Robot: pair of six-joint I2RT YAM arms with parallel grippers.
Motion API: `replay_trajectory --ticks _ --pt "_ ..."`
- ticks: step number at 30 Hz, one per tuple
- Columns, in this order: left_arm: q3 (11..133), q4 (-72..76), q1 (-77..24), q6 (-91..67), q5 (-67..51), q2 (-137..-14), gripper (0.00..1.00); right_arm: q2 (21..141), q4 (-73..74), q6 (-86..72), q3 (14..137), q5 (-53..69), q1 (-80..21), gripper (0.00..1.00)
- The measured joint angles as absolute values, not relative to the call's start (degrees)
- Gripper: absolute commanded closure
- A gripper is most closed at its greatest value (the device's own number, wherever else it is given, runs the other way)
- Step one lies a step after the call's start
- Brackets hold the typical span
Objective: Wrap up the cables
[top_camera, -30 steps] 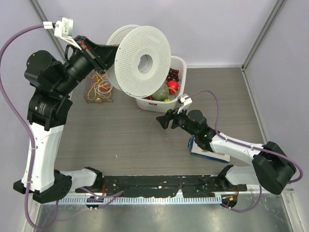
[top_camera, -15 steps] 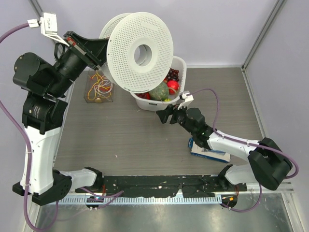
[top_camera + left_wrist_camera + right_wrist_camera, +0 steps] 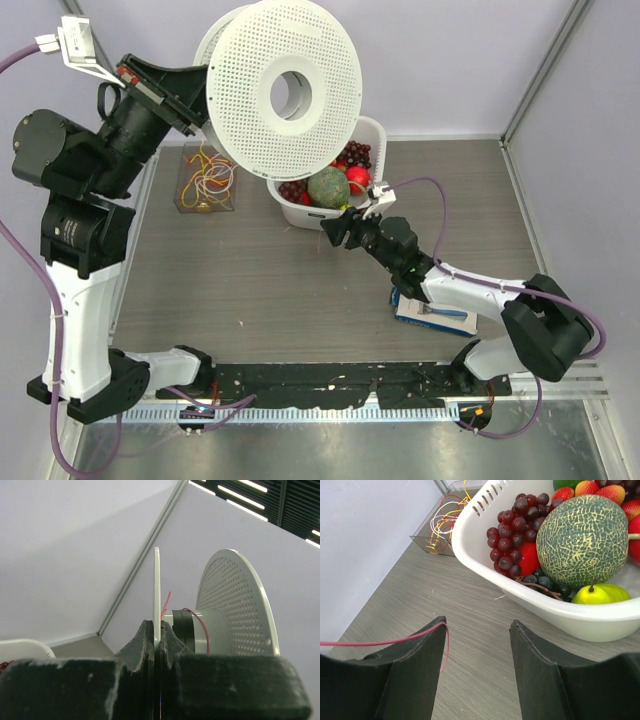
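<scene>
The cables (image 3: 207,178) are a loose tangle of thin red, orange, yellow and pale wires in a clear box at the back left; they also show in the right wrist view (image 3: 445,522). My left gripper (image 3: 195,100) is shut on one flange (image 3: 156,595) of a white perforated spool (image 3: 285,95), held high above the table. A thin red wire (image 3: 200,627) runs round the spool's hub. My right gripper (image 3: 337,232) is open just in front of the basket. A thin red wire (image 3: 420,635) lies over its left finger, not pinched.
A white basket (image 3: 372,130) of fake fruit (melon, grapes, pear) stands at the back centre, close beyond my right gripper (image 3: 477,627). A blue-and-white box (image 3: 435,315) lies under the right forearm. The walls stand close behind and at the sides.
My left arm has lifted the spool higher and back to the left. My right gripper has moved a little forward and left toward the basket, still open.
</scene>
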State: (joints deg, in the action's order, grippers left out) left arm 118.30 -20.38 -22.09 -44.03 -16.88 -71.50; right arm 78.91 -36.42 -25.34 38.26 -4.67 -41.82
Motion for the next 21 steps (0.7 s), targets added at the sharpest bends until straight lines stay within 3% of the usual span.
replay_trajectory --ticks 4,6,8,9,11,21 --pt "118.98 -19.51 -21.98 -45.01 -16.64 -71.44 1.00 81.14 -36.62 -25.85 39.05 -4.56 -41.85 0.43" --pt "118.98 -19.31 -21.87 -45.30 -16.53 -71.37 1.00 82.17 -36.71 -25.91 39.92 -4.21 -41.85 0.50" --pt "118.98 -19.22 -21.58 -45.87 -16.47 -71.37 1.00 82.67 -36.91 -25.91 40.80 -3.92 -41.91 0.66" --pt "118.98 -19.22 -21.52 -46.02 -16.43 -71.37 1.00 82.81 -37.15 -25.80 41.17 -3.84 -41.95 0.82" --pt "118.98 -19.20 -21.28 -46.15 -16.34 -71.37 1.00 82.91 -37.65 -25.58 41.69 -3.66 -41.95 0.98" --pt "118.98 -22.68 -20.82 -44.27 -7.92 -71.07 1.00 78.50 -32.80 -24.14 38.24 2.39 -41.95 0.99"
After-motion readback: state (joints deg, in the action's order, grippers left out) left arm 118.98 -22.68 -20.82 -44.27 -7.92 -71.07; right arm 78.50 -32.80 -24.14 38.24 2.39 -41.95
